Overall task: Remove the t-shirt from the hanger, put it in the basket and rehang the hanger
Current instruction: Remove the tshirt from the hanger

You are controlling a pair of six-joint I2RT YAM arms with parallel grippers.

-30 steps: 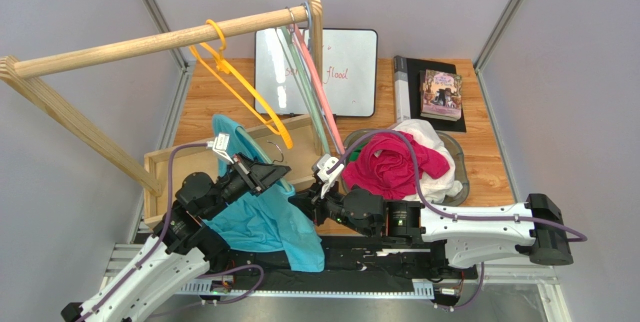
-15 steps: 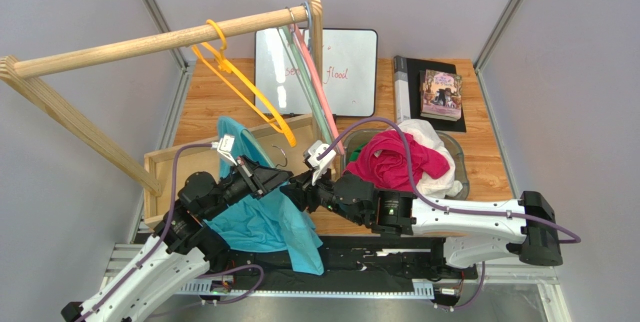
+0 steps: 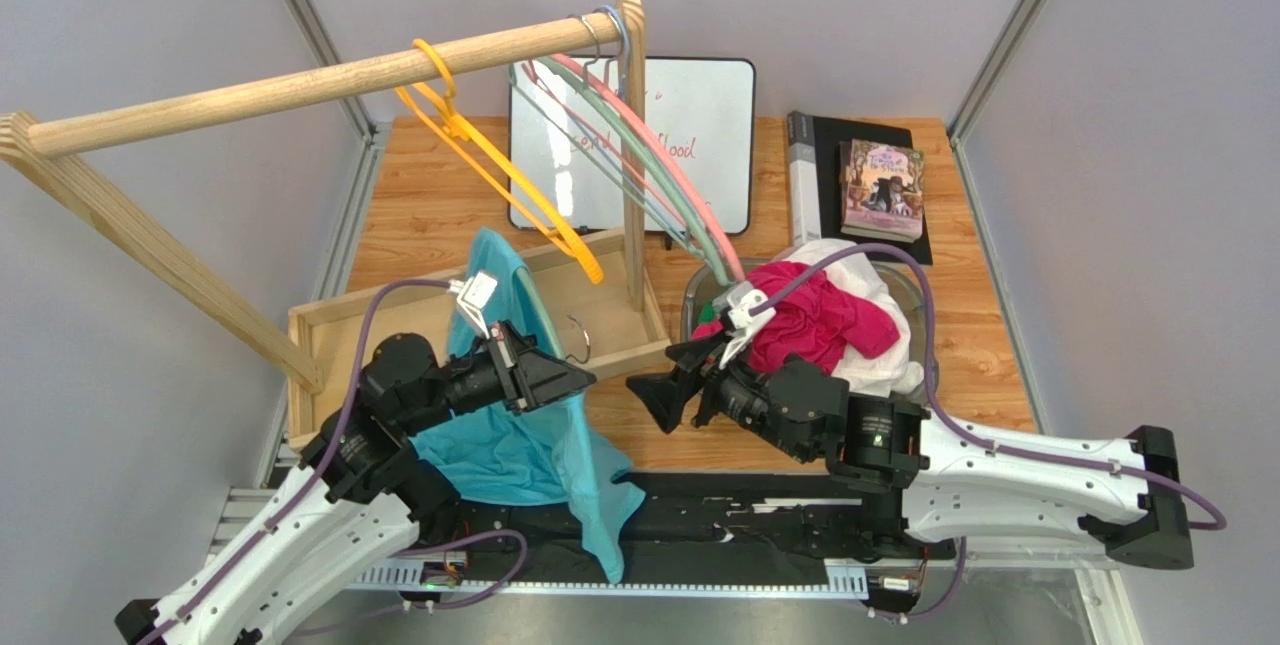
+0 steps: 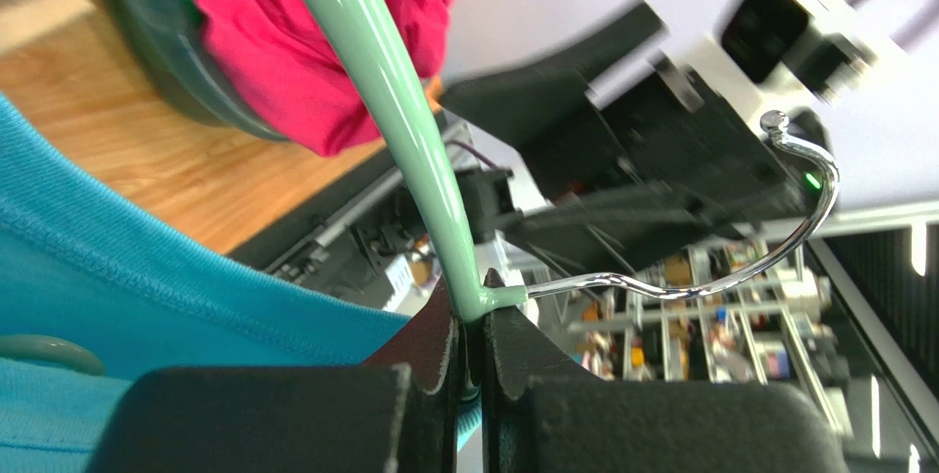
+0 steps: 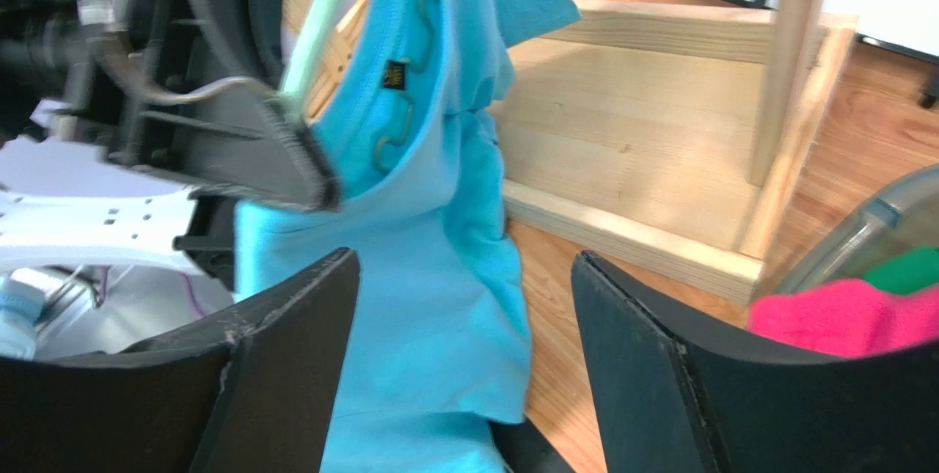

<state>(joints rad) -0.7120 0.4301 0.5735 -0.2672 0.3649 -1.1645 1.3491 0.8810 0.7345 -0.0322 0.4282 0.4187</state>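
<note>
1. Top external: fixed high above and behind the arm bases, looking down on the whole table [image 3: 977,315].
2. Left wrist: very close, facing the right arm [image 4: 661,154] past the green hanger [image 4: 424,165].
3. Right wrist: close, facing leftward; the turquoise t-shirt [image 5: 441,275] shows in all three views (pink cloth [image 5: 849,314] too).

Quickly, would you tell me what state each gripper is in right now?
Left gripper: closed on the green hanger carrying the teal t-shirt.
Right gripper: open, holding nothing.

Plain pale grey walls [image 3: 842,0], edged by slanting grey metal corner posts [image 3: 301,8], enclose the light wooden plank counter [image 3: 421,210] stretching beyond the right hand [image 3: 666,380].
</note>
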